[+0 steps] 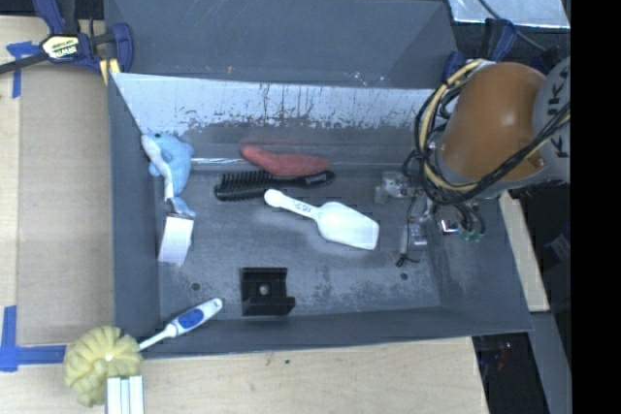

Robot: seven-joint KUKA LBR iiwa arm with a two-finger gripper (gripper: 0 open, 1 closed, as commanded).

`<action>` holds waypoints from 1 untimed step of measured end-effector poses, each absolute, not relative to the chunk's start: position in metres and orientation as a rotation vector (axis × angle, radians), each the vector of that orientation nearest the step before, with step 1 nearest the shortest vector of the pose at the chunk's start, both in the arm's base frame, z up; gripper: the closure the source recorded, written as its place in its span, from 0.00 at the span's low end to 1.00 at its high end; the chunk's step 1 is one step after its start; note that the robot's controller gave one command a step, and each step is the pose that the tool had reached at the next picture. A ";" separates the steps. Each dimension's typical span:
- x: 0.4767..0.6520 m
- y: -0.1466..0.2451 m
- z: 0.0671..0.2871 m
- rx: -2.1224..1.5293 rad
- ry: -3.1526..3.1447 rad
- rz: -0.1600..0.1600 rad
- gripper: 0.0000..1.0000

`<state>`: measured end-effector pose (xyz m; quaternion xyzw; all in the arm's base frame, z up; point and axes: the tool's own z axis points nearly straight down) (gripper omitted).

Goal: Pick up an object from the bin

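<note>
- Gripper (409, 249): at the right side of the bin (281, 39), low over bare floor below the arm's orange wrist cover. Whether it is set wide or narrow cannot be told.
- White plastic scoop (335, 220): nearest thing, just left of the gripper. It lies flat with its bowl to the right and its handle running far-left. Judged the likeliest pick.
- Black hairbrush (260, 184): beyond the scoop handle, close to it; contact cannot be told.
- Red elongated piece (283, 160): just behind the brush, near the far wall.
- Light blue item (168, 158) and white block (177, 238): far left, well apart from the gripper.
- Black square block (265, 291): near side, centre, standing alone.
- Blue-and-white toothbrush (186, 319): near-left corner, against the wall.
- Handling note (judgement): shift left until centred over the scoop. Close across the narrow neck where handle meets bowl, not across the broad bowl. Descend straight and stay clear of the brush.
- Risk (judgement): smooth plastic may slip or pivot if gripped off-centre.
</note>
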<state>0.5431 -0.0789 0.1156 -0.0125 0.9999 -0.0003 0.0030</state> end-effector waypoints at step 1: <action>0.539 -0.078 0.080 -0.006 3.130 -0.007 0.00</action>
